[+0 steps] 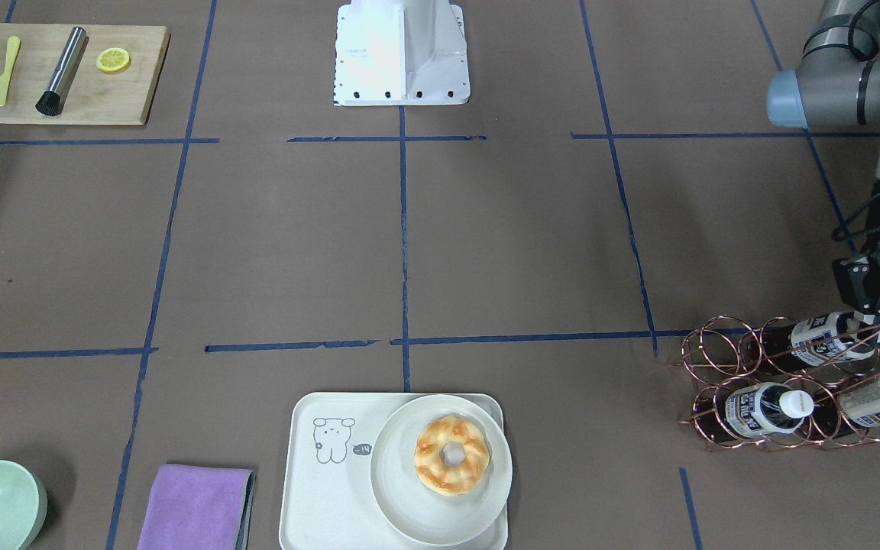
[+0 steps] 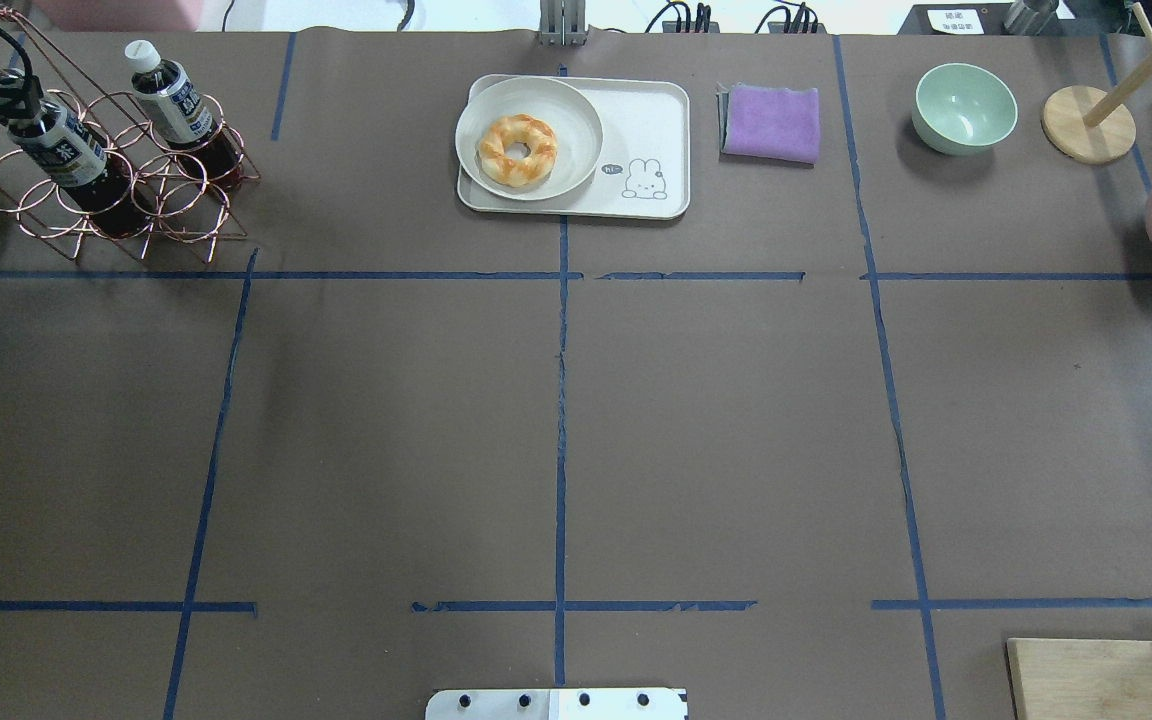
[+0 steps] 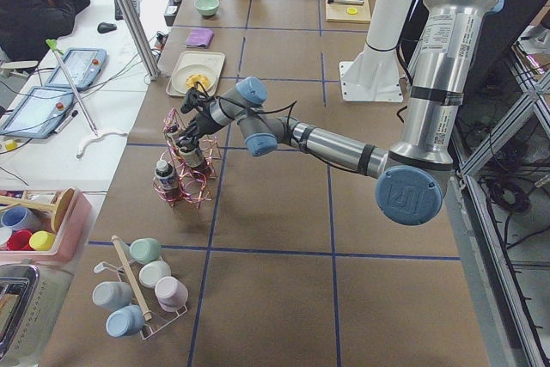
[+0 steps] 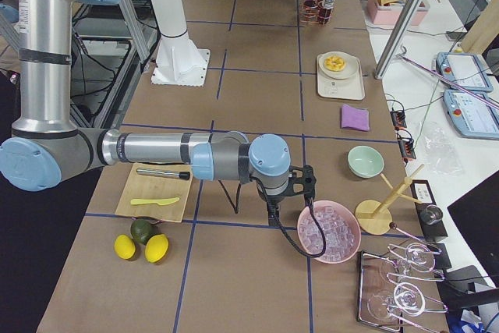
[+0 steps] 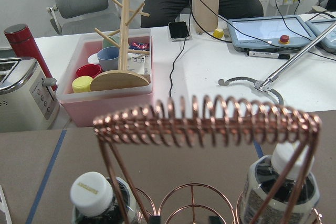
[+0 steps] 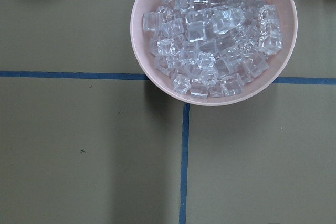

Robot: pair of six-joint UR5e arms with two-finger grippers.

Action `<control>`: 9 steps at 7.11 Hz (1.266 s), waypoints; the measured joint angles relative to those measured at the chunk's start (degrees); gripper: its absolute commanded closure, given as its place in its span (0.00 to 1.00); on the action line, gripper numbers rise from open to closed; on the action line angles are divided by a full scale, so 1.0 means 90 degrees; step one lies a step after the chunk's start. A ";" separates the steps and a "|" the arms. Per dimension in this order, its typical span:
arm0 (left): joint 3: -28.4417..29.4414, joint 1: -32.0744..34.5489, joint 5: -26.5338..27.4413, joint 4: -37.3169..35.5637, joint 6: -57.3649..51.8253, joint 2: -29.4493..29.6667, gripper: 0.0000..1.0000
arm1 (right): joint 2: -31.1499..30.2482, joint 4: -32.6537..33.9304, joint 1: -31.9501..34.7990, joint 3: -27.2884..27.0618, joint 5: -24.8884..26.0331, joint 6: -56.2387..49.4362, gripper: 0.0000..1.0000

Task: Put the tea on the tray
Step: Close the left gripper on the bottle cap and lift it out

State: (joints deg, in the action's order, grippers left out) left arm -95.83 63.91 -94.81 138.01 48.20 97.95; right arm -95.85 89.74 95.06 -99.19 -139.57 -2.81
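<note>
Left pincer (image 1: 875, 312), closed on something at the copper wire rack (image 1: 784, 376), could be holding wires instead of the tea bottle (image 1: 818, 341); right pincer is open.

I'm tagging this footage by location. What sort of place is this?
Probably a robotics lab workcell staged as a café. A blue tape grid marks the paper-covered table, control pendants lie on the side bench, and props like a doughnut and a bowl of ice are set out.

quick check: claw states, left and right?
Left claw: partly closed, most likely holding something.
Right claw: open, holding nothing.
</note>
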 measured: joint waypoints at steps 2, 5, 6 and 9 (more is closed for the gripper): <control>-0.0177 0.0228 -0.0363 -0.0051 -0.0002 -0.0003 0.98 | -0.0006 0.0000 -0.0002 0.0001 0.0000 0.0000 0.00; -0.0792 0.0331 -0.0414 -0.0469 -0.0020 -0.0062 0.99 | -0.0013 0.0000 0.0000 0.0008 0.0000 0.0000 0.00; -0.1059 0.0444 -0.0413 -0.0728 -0.0043 -0.0075 0.99 | -0.0013 0.0000 0.0001 0.0012 0.0000 0.0000 0.00; -0.2015 0.0620 -0.0415 -0.1769 -0.0036 -0.0077 1.00 | -0.0013 0.0000 -0.0002 0.0012 0.0000 0.0000 0.00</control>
State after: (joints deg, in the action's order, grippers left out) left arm -113.96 69.49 -98.55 122.10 47.88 97.25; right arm -95.97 89.74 95.05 -99.08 -139.57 -2.81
